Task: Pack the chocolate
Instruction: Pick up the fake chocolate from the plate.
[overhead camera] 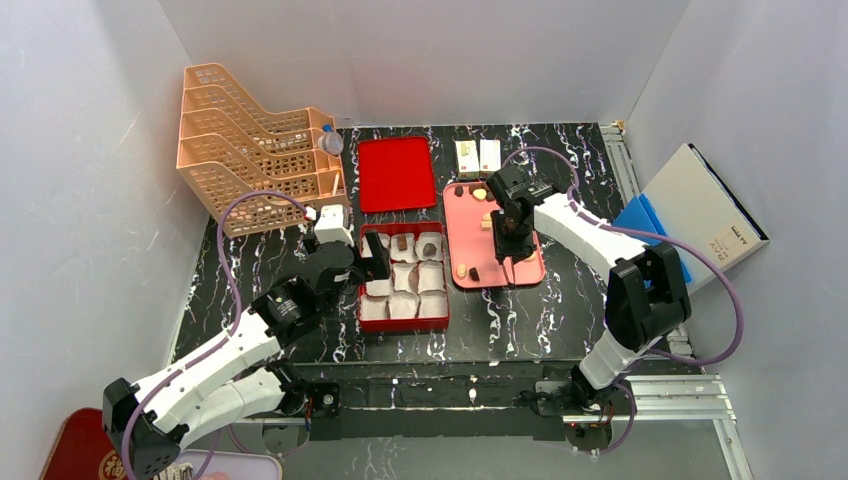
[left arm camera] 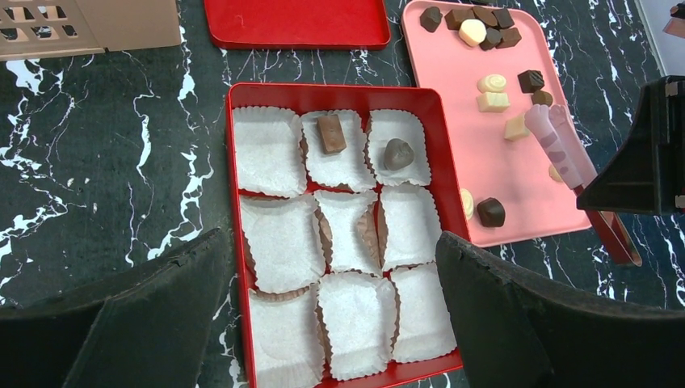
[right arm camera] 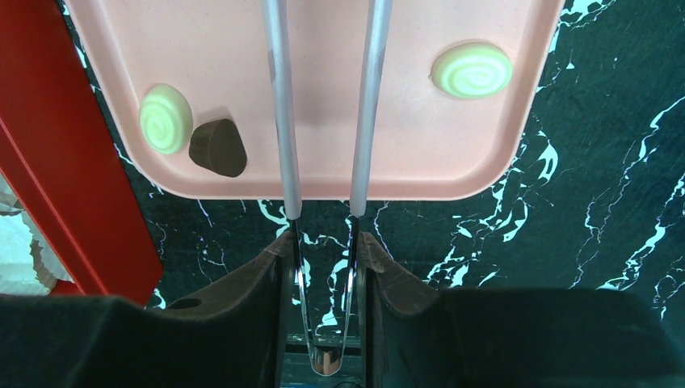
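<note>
Most of the chocolate [left arm camera: 483, 26] lies scattered on the pink tray [left arm camera: 452, 105], just right of the red box [left arm camera: 335, 91]. Two brown pieces sit in paper cups [left arm camera: 355, 311] in the box's far row. The right gripper [right arm camera: 323, 259] is clamped on tongs [right arm camera: 363, 121] over the tray's near end, and the left gripper [left arm camera: 333, 242] hangs above the box, jaws wide apart.

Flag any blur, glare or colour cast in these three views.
Top external: sharp, evenly lit, only soft shadows. Left wrist: red box crisp, the left gripper's fingers dark and out of focus. Right wrist: pale swirl chocolate looks greenish, bright sheen on the tongs, right gripper blurred.
</note>
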### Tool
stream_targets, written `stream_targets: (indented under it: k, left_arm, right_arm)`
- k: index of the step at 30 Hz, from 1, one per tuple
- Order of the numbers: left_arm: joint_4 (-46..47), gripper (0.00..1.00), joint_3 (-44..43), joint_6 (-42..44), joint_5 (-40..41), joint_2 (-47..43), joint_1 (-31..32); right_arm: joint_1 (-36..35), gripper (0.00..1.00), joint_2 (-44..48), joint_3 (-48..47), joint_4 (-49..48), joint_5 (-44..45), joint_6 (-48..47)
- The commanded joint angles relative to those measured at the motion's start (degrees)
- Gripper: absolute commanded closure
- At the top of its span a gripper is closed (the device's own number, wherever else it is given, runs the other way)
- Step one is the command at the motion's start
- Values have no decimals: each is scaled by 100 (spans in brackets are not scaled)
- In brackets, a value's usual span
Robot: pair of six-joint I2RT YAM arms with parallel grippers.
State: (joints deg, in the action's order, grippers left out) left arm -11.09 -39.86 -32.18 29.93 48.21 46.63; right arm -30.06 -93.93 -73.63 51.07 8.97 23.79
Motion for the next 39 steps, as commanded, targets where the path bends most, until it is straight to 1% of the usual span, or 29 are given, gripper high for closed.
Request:
stream_targets:
  k: [1, 16, 30, 39]
  left_arm:
    - [70, 2, 76, -21, 100, -40, 12]
    - [46, 2, 48, 192, 63, 46, 15]
    - [46, 2, 58, 311, 81, 120, 5]
    - [21, 2, -3, 469, 113, 189, 5]
  right_arm:
    - [10, 60, -84, -39, -13, -35, 58]
    - [14, 60, -383, -23, -85, -45, 239]
    - [43, 60, -712, 24, -311, -45, 225]
    - [164, 62, -994, -126, -440, -51, 183]
